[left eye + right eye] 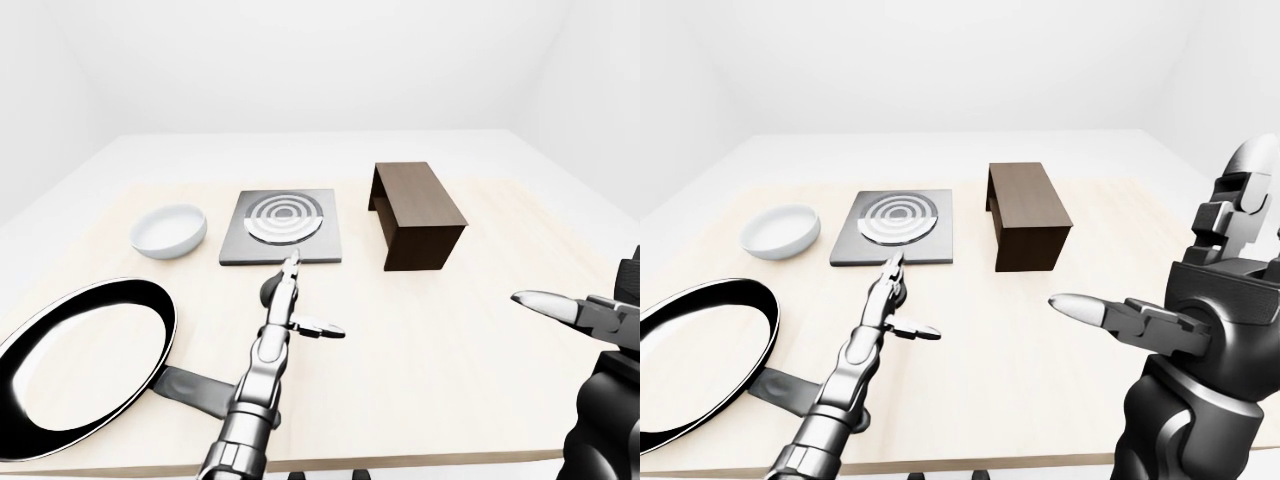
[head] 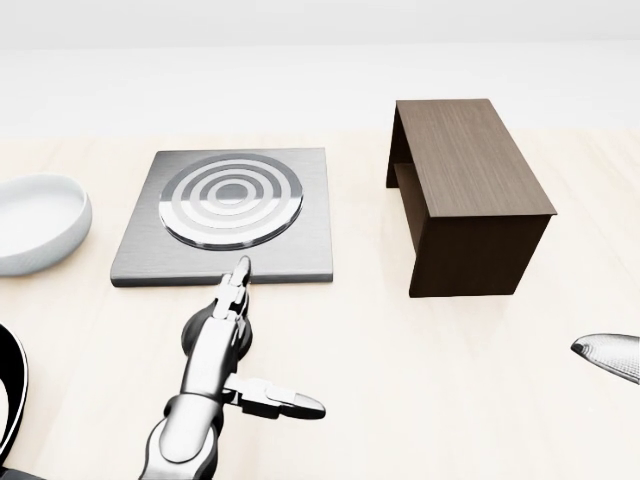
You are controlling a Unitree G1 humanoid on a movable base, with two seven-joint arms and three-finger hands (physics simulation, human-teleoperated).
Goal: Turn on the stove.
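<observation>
The stove (image 2: 225,215) is a silver square plate with concentric burner rings, upper left in the head view. Its dark round knob (image 1: 269,291) lies on the table just below the plate and is mostly hidden under my left hand. My left hand (image 2: 272,340) lies over the knob. Its fingers (image 2: 238,280) point straight up the view and reach the plate's lower edge, while the thumb sticks out to the right, so the hand is open. My right hand (image 1: 1160,290) hovers open at the far right, well away from the stove.
A white bowl (image 2: 35,220) sits left of the stove. A dark wooden open-sided box (image 2: 465,190) stands to its right. A black frying pan (image 1: 80,360) lies at the lower left, its handle passing under my left forearm.
</observation>
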